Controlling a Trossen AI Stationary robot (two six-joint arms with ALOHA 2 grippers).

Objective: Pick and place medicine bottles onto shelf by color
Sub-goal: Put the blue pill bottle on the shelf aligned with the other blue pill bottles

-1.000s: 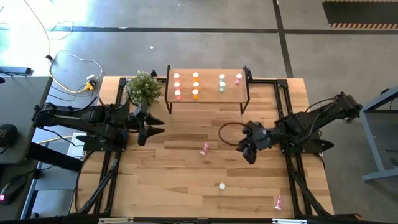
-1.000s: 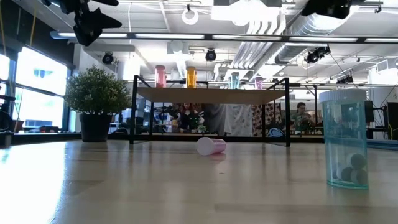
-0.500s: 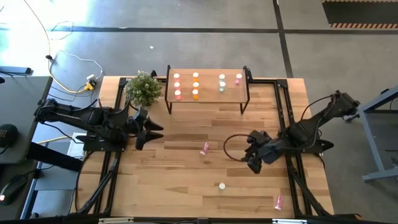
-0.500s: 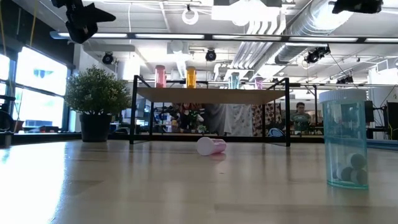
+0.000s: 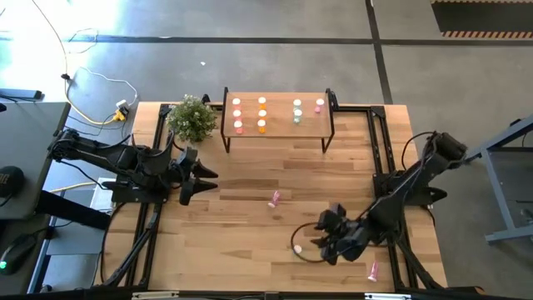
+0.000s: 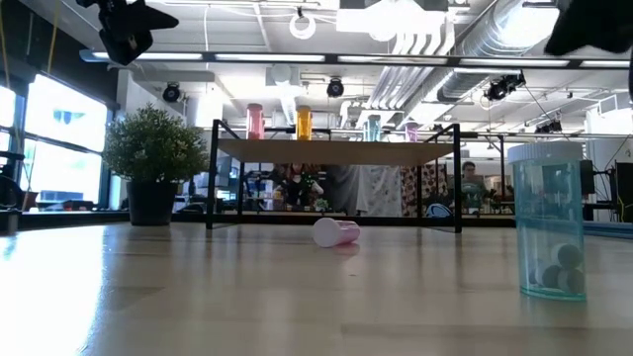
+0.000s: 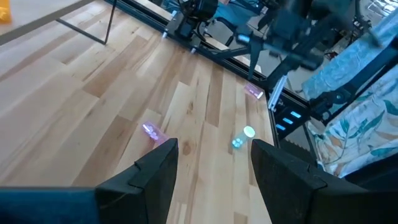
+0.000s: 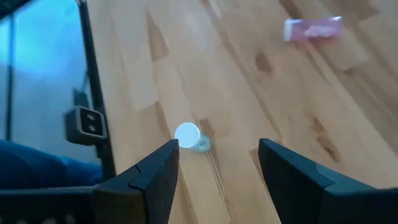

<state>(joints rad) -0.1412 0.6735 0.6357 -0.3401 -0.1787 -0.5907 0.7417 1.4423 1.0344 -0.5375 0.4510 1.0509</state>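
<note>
1. Right end effector [image 5: 321, 242]: fingers spread, holding nothing, still well above and short of upright pale-green bottle [image 5: 297, 248] on plank-grain wood surface [image 5: 250, 233]
2. Left end effector [image 5: 202, 177]: fingers apart, empty, near leafy plant [image 5: 192, 118]
3. Light-wood shelf [image 5: 279, 119] carries capped cylindrical bottles

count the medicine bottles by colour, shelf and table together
pink or reddish bottles: 6
orange bottles: 3
pale green bottles: 3
total: 12
</note>
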